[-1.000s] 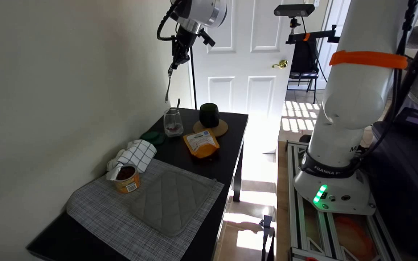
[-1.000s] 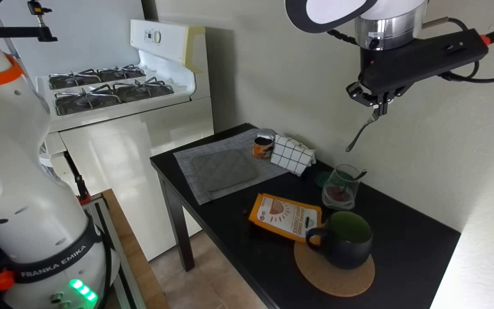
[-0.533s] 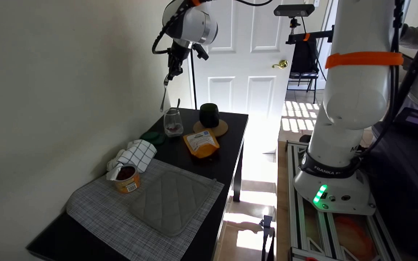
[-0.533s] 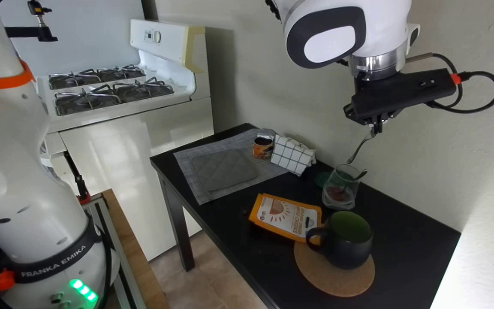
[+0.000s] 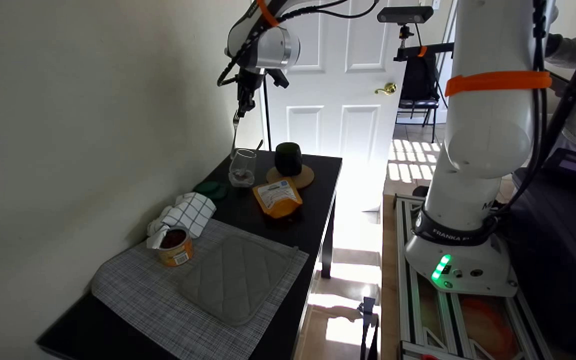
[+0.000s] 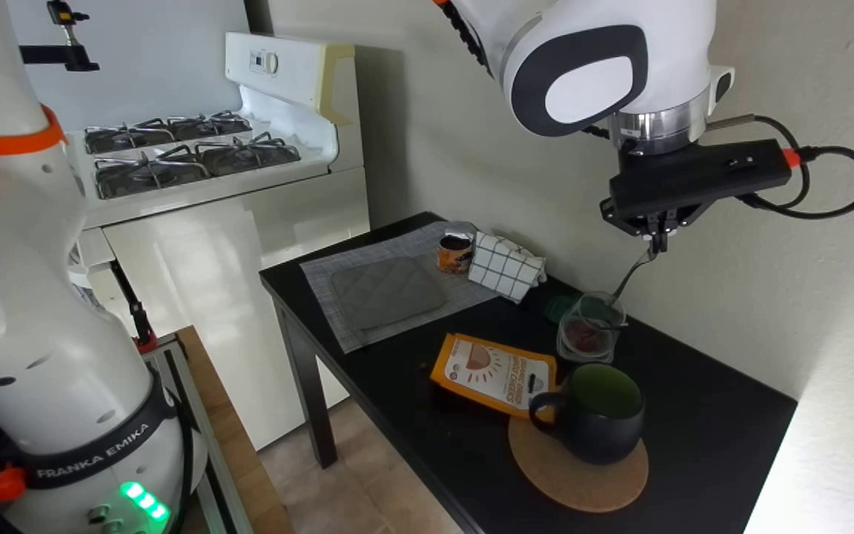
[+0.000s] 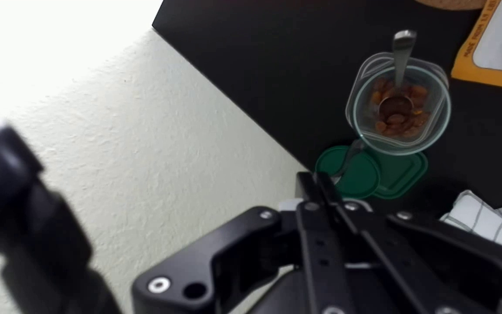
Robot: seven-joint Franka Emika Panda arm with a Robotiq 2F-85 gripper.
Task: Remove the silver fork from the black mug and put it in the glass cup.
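Observation:
My gripper (image 6: 658, 243) is shut on the tined end of the silver fork (image 6: 631, 274), whose handle slants down. The fork also shows in an exterior view (image 5: 234, 135) and the wrist view (image 7: 347, 161). Its lower end meets the far, wall-side rim of the glass cup (image 6: 571, 337), seemingly on the outside. The clear cup, also in an exterior view (image 5: 249, 162) and the wrist view (image 7: 447, 109), leans away from the fork. It holds a spoon (image 7: 402, 52) and brown-orange pieces. The black mug (image 6: 605, 430) stands upright on a cork mat; no utensil shows in it.
A wall runs close behind the gripper and cup. Green lids (image 7: 351, 174) lie beside the cup. An orange pouch (image 6: 497, 374) lies before it, near the cork mat (image 6: 583, 489). A checked cloth (image 6: 505, 267), an open can (image 6: 454, 256) and a grey pot holder (image 6: 386, 293) lie farther along.
My gripper has come down with the fork, from above the cup to its rim. Within the last half second the cup and its spoon have tipped away from the wall.

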